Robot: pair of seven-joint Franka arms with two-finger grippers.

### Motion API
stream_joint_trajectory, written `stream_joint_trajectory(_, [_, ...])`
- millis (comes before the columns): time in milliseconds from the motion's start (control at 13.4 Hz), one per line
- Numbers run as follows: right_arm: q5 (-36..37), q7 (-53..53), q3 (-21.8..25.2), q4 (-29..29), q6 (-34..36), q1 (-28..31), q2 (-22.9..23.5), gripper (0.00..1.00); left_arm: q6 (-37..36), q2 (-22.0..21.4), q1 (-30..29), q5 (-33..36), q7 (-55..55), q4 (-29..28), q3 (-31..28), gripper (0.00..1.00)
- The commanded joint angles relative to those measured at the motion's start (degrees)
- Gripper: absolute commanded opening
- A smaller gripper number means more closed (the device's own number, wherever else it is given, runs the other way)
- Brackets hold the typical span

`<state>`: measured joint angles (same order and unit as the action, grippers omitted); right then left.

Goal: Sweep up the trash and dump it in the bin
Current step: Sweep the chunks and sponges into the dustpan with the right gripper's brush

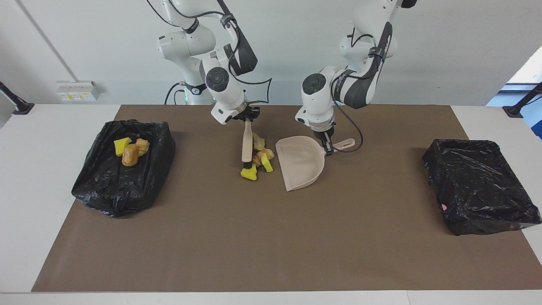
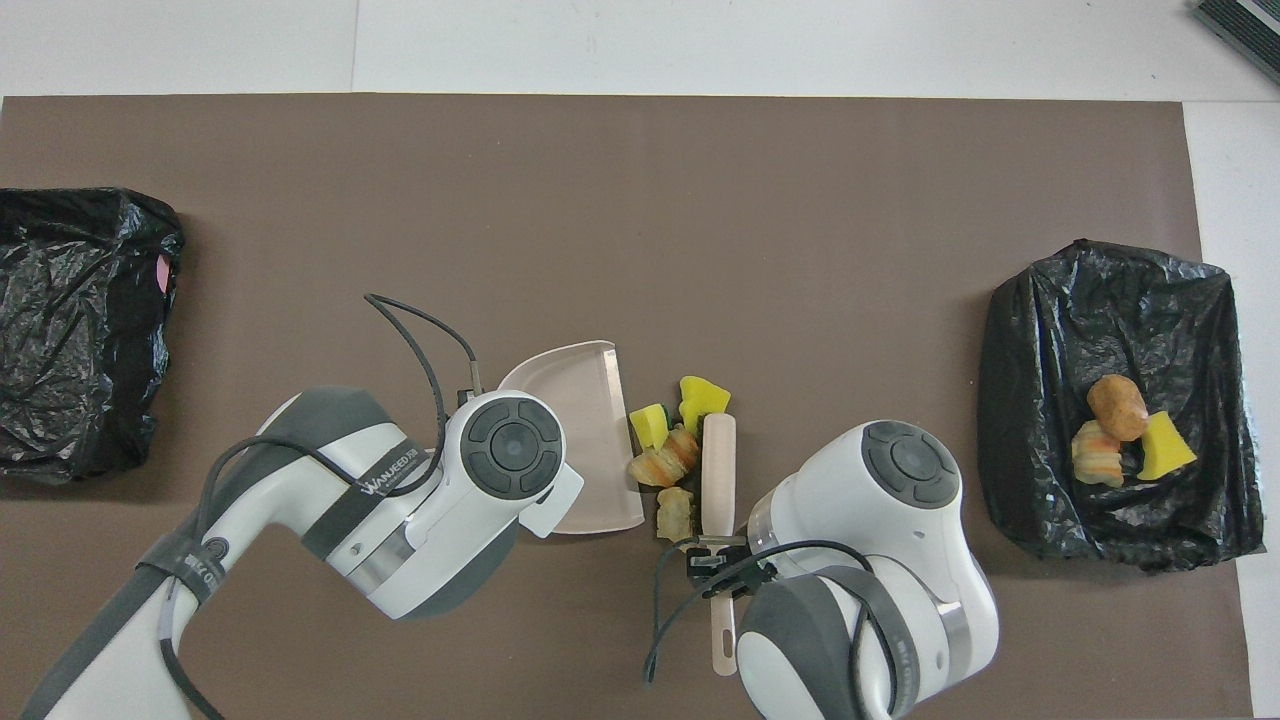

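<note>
Robotics lab: two arms (image 1: 220, 80) bolted at brown-matted table (image 1: 271, 245), bare white wall.

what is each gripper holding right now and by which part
The right gripper holds the brush by the top of its handle. The left gripper holds the dustpan by its handle, near the pan.

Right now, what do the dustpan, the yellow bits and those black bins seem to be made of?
Dustpan: probably plastic, smooth, matte, pale beige, thin moulded walls. Yellow bits: look like sponge foam, bright and chunky with cut edges. Black bins: their own material is hidden; each is covered by a thin, crinkled, glossy plastic bag.
</note>
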<state>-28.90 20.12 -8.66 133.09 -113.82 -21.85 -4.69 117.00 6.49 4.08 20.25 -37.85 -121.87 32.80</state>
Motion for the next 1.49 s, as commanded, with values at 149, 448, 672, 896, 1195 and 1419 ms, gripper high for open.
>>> stream_joint_trajectory(149, [-10.8, 2.7, 0.0, -1.2, -4.2, -4.0, 0.0, 0.00, 1.2, -2.6, 0.0, 0.0, 1.0, -3.4, 0.3, 0.45])
stream_joint_trajectory(448, [-13.8, 4.1, 0.2, -4.6, -2.8, -3.8, 0.6, 0.00, 2.0, -2.6, -0.4, -0.1, 1.2, -3.6, 0.3, 0.47])
stream_joint_trajectory(672, [-5.9, 7.3, 0.8, -10.0, 8.2, -1.2, 0.2, 0.00, 2.7, -2.5, -0.5, -0.1, 1.3, -4.0, 0.2, 0.47])
stream_joint_trajectory(896, [5.1, 9.1, 0.8, -13.5, 16.9, 0.7, 0.0, 0.00, 3.7, -2.7, -0.6, -0.1, 2.1, -4.8, 0.2, 0.47])
stream_joint_trajectory(1195, [18.2, 7.0, 0.3, -8.5, 18.9, 2.3, -2.9, 0.00, 3.9, -3.2, -0.5, -0.1, 2.7, -5.5, 0.2, 0.00])
stream_joint_trajectory(1419, [17.8, 10.7, 0.0, -4.0, 15.1, -0.2, -3.0, 0.00, 3.5, -3.2, -0.5, 0.0, 1.5, -5.4, 0.2, 0.00])
